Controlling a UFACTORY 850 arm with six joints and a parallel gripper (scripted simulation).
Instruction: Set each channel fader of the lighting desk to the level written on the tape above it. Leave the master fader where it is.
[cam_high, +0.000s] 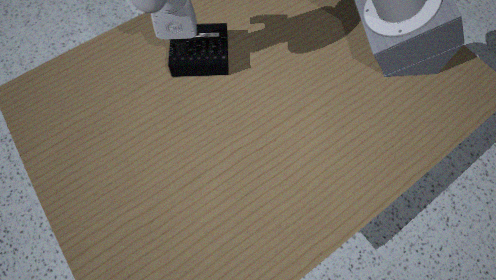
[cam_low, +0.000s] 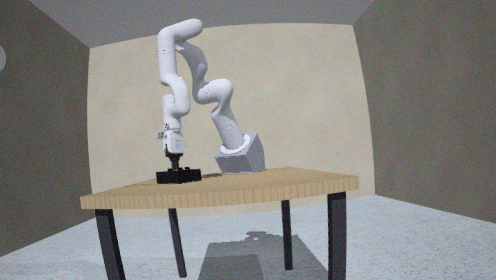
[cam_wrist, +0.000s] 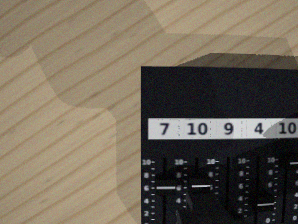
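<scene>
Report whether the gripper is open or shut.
Shut, holding nothing. In the exterior view the gripper narrows to one dark tip pointing down at the lighting desk; no gap shows between its fingers.

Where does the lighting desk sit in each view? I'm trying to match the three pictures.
Top: lighting desk at the table's upper-left edge, partly under the wrist.
Exterior: a low black box at the table's back left, under the gripper.
Wrist: lower right, cropped.
Shared landmark: the wooden table.
</scene>
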